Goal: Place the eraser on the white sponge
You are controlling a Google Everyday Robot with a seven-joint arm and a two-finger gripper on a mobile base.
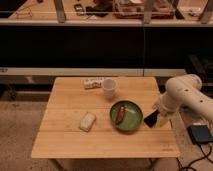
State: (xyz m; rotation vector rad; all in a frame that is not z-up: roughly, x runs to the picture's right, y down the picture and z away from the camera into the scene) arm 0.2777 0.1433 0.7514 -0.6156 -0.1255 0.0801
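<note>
Table seen from the front. The gripper (152, 119) hangs at the right edge, just beside the plate (133, 118); we cannot tell its state. The pale block we take for the eraser (93, 83) lies at the back beside the cup (109, 88), well apart from the sponge (87, 121). We judge it light, firm and grippy, best grasped across its narrow width, mid-length.

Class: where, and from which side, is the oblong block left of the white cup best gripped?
Probably grip the oblong block across its narrow width at mid-length, coming from above: it lies flat, long axis sideways, close to the cup. The gripper is right of the green plate.
</note>
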